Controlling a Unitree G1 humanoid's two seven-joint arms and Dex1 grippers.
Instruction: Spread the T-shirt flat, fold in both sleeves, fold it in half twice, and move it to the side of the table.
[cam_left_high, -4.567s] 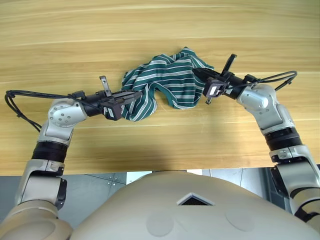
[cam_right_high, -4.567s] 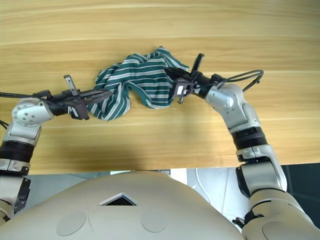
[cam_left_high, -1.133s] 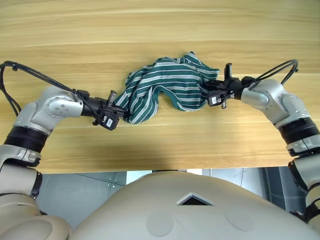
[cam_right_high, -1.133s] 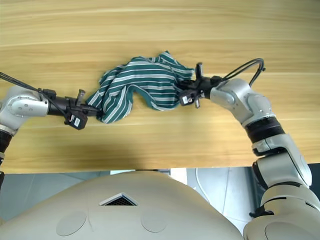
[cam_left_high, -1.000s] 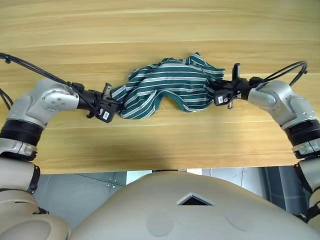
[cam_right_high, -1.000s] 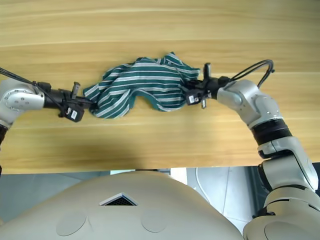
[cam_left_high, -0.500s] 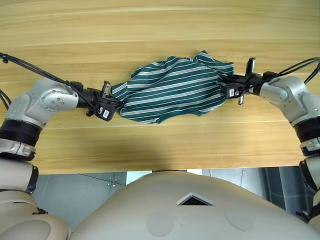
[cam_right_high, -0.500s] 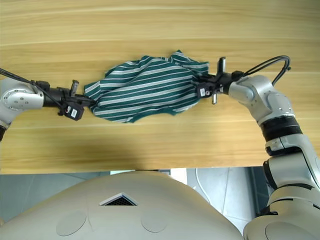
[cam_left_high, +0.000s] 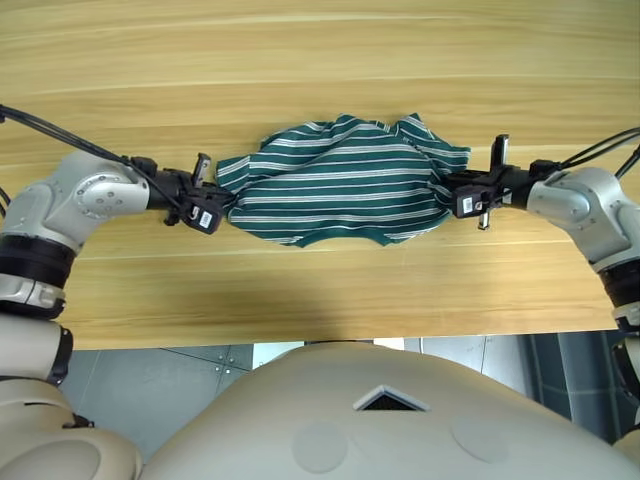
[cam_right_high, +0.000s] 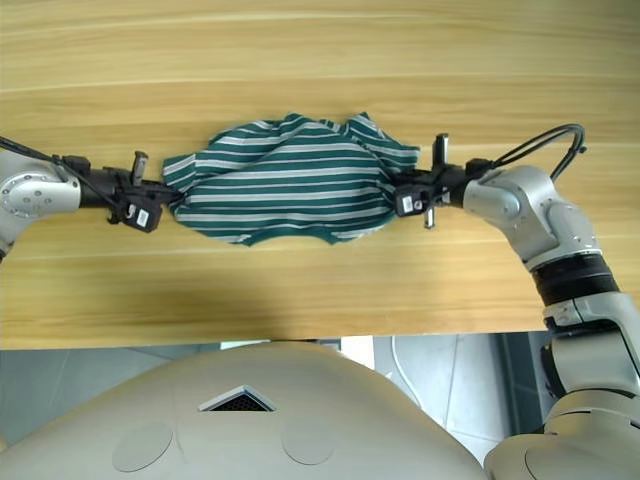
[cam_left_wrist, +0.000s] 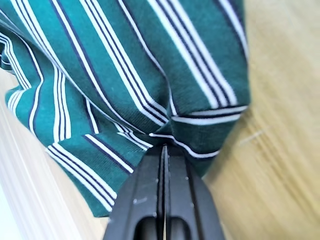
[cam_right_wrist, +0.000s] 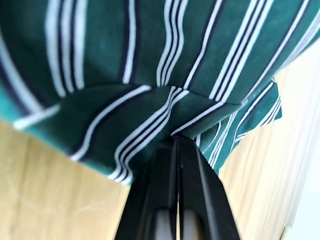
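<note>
1. Currently the left gripper (cam_left_high: 224, 204) is clenched on one end of the T-shirt (cam_left_high: 340, 185), with a fold of striped cloth pinched at its tips.
2. The right gripper (cam_left_high: 448, 193) is clamped the same way on the opposite end.
3. The T-shirt spans between the two claws, on or just over the table (cam_left_high: 320, 60); can't tell which. Probably held apart like this to pull out slack for spreading flat.
4. Beyond the claws' line the far edge is rumpled, so spreading looks unfinished and the sleeves aren't folded yet.
</note>
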